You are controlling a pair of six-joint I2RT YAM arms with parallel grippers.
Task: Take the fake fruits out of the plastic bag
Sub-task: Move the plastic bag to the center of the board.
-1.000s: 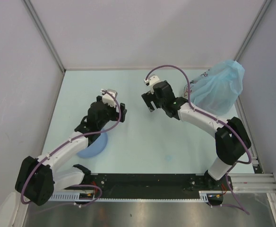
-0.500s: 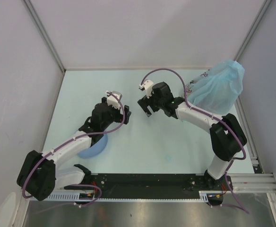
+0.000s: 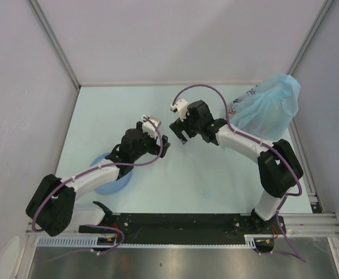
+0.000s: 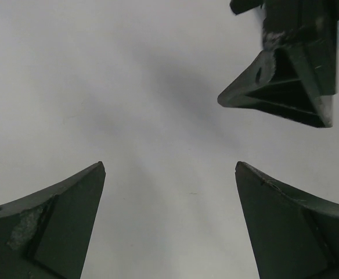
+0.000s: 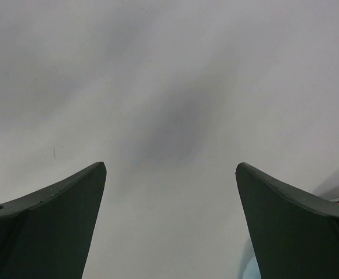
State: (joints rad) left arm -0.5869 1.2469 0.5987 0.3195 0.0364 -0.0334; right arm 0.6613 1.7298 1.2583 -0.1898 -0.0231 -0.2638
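Plastic bag [image 3: 268, 110]: bunched, far right corner of pale table [image 3: 216, 174]; fruits perhaps inside, unseen. Left gripper [image 3: 162, 146], right gripper [image 3: 180, 135]: jaws spread, empty, close together mid-table. Blue plate [image 3: 103, 185]: near left, under left arm. Grey walls

Nothing legible in any view. Plastic bag [image 3: 268, 107], at 2 o'clock on the table [image 3: 216, 174]: small dark print toward its 10 o'clock edge, letters too small and crumpled to make out. No brand, number or label readable elsewhere.
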